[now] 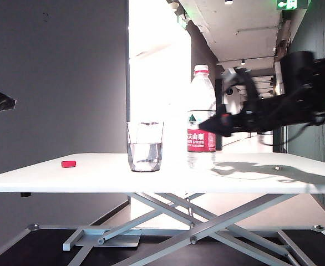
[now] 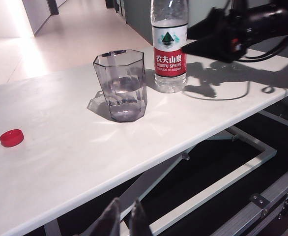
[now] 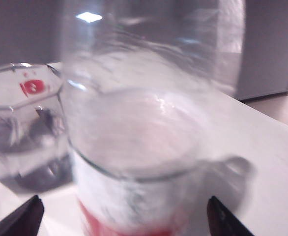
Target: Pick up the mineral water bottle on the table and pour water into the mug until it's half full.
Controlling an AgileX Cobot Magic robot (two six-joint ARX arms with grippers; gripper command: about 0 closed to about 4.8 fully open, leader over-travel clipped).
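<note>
A long bright corridor is seen behind the white table [image 1: 96,177], on which the mineral water bottle [image 1: 201,119] stands upright just beside the mug [image 1: 145,147], water [image 2: 122,88] lying low in it. The right gripper [image 3: 122,216] is held at the bottle's side, fingers spread wide and clear of it. In the left wrist view the left gripper [image 2: 123,223] is caught, fingertips nearly together off the table's edge, with a red cap [image 2: 11,137] well apart.
</note>
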